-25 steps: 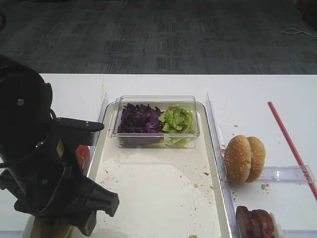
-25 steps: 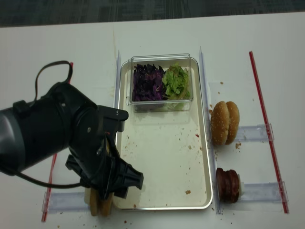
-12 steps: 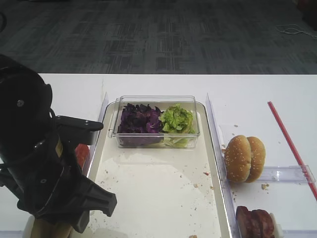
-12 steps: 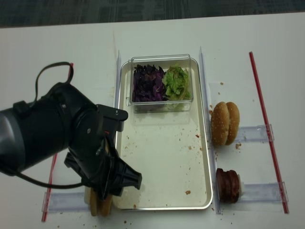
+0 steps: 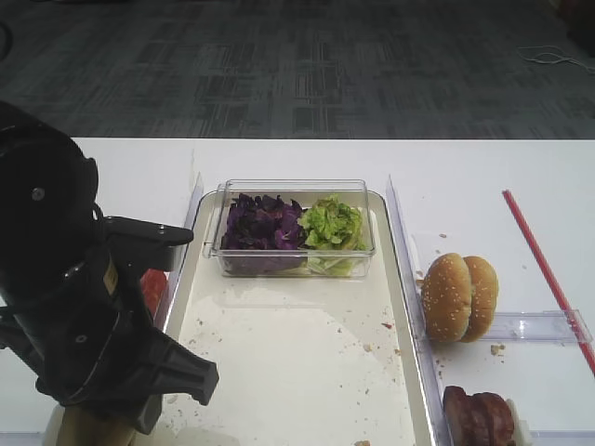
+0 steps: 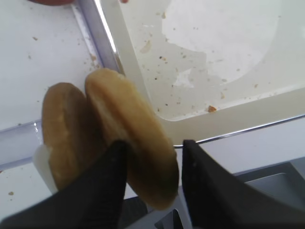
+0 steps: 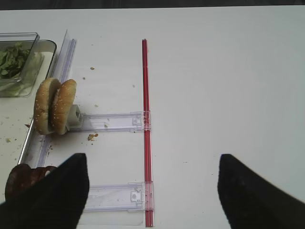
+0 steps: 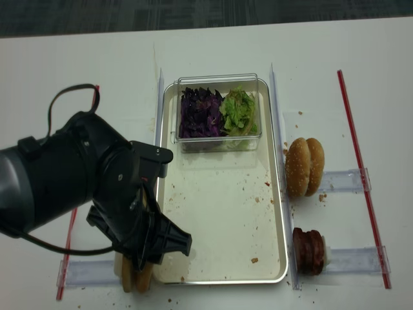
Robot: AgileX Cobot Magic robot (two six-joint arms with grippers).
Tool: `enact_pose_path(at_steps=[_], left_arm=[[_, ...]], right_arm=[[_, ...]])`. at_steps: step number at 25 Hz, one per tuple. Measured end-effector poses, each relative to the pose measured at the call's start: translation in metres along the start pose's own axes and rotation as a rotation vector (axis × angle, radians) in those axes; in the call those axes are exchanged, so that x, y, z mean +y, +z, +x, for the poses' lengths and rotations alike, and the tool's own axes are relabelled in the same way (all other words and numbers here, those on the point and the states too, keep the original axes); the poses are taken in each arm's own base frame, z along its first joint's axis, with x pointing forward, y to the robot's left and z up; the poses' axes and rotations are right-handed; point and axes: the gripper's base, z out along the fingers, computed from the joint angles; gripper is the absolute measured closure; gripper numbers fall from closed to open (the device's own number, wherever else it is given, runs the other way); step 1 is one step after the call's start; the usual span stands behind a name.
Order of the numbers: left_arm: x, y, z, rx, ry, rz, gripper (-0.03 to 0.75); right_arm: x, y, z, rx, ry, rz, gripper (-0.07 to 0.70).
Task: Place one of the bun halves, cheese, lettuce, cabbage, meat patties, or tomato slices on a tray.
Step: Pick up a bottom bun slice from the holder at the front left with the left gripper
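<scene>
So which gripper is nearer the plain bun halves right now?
Left. The left gripper has its jaws straddling one of the plain bun halves; the right gripper hangs over the table's far right side.

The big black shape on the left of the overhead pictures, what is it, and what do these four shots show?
That shape is a black robot arm, one of two working at a white table. Two pictures look down from above. The other two come from cameras on each arm's wrist.

In the middle lies a long cream-white tray with a silvery rim, speckled with crumbs. A small clear plastic box on it holds dark purple shredded cabbage and bright green crinkly lettuce. Right of the tray stand sesame-seeded bun halves and dark reddish-brown meat patties.

The left tool straddles a plain golden-brown bun half standing on edge; I cannot tell whether it grips yet. The right tool hangs open, holding nothing.
</scene>
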Motion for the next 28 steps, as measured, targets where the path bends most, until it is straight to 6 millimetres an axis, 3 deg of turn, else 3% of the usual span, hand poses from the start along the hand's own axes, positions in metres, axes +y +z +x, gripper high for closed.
enact_pose_path(at_steps=[28], left_arm=[[0.0040, -0.0005, 0.0001, 0.003, -0.017, -0.045, 0.558]], right_arm=[[0.0000, 0.0000, 0.0000, 0.000, 0.000, 0.000, 0.042]])
